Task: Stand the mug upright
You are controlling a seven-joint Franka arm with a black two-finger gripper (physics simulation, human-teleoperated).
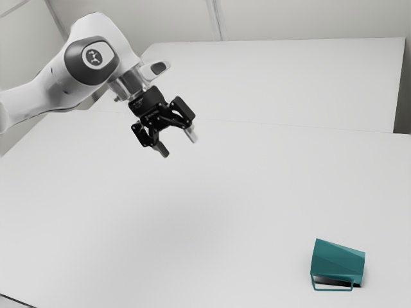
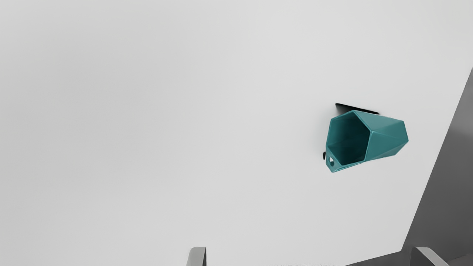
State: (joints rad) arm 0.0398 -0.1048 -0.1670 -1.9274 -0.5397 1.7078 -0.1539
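While the teal mug lies sideways, a round logo marks the arm.

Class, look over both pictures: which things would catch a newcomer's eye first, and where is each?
The teal, many-sided mug would likely stand out first, lying on its side on the pale table, near an edge in the wrist view. Next comes the black gripper, open and well apart from the mug, above the table toward the exterior view's left.

Smooth, faintly glossy teal mug, ceramic or plastic unclear; smooth, matt white tabletop.
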